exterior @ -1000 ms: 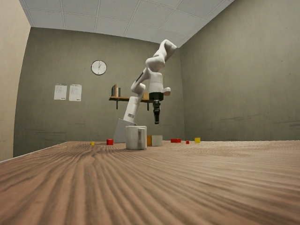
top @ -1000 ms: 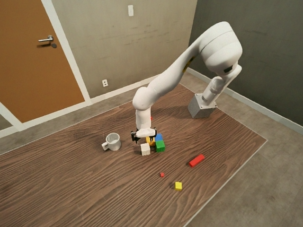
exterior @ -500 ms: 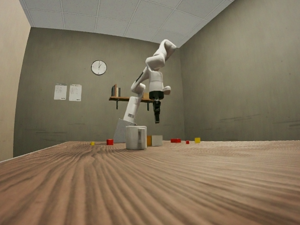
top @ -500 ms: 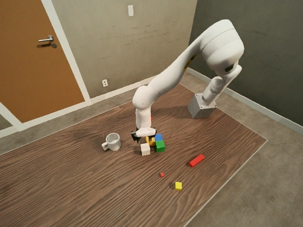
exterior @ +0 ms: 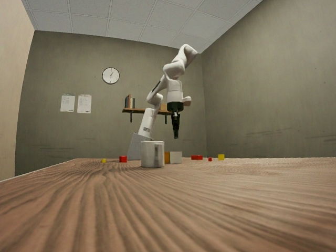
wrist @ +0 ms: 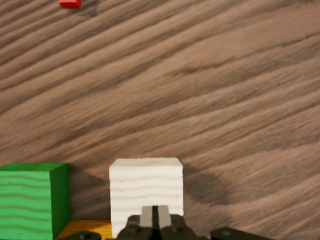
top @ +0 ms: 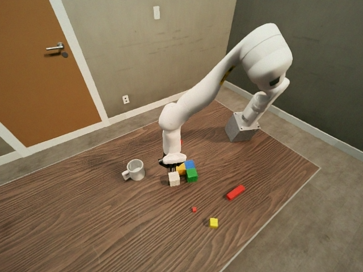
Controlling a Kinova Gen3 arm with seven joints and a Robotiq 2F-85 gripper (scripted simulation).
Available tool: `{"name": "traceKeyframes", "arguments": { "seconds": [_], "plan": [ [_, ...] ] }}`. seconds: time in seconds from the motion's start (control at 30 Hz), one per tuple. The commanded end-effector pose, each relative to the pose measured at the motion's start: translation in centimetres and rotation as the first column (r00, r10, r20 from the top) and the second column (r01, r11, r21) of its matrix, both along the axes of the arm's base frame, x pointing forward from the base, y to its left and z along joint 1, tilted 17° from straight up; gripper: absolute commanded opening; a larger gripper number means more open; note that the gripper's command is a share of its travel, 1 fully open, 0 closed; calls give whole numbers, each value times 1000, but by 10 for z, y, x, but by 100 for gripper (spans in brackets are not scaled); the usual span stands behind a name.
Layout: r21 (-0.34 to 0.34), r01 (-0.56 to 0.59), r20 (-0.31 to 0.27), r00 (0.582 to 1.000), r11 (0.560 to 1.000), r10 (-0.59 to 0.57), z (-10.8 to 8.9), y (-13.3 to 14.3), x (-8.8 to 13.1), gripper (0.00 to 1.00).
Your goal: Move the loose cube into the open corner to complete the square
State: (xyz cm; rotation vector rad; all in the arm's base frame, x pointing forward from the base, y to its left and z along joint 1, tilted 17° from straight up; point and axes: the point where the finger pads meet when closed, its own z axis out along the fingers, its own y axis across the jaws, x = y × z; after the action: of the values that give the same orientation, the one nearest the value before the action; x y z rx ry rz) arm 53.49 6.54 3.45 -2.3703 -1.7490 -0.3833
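Gap at the white cube

Top view: white cube (top: 173, 178) sits on the wood-grain table (top: 88, 222), near the green cube (top: 191, 174) but not flush; yellow cube (top: 180, 169) and blue cube (top: 189, 164) behind.

Exterior view: my gripper (exterior: 175, 135) hangs above the cubes, fingers shut on nothing.

Wrist view: cube looks rigid, light, sharp-edged, faintly ribbed. I judge a push on its flat side face best.
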Motion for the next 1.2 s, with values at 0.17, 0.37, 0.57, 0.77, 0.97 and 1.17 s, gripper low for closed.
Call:
{"name": "traceKeyframes", "arguments": {
  "seconds": [0.17,0.37,0.57,0.77,0.97,1.17],
  "plan": [
    [1,4,-9,1000,1000,-4,1,-1,-4,10],
    [1,4,-9,1000,1000,-4,1,-1,-4,10],
    [1,4,-9,1000,1000,-4,1,-1,-4,10],
    [1,8,-10,1000,1000,-8,1,-1,-4,10],
    [2,23,-15,1000,1000,-23,1,-1,-3,10],
    [5,49,-23,999,999,-49,1,-1,-3,10]
  ]
}}
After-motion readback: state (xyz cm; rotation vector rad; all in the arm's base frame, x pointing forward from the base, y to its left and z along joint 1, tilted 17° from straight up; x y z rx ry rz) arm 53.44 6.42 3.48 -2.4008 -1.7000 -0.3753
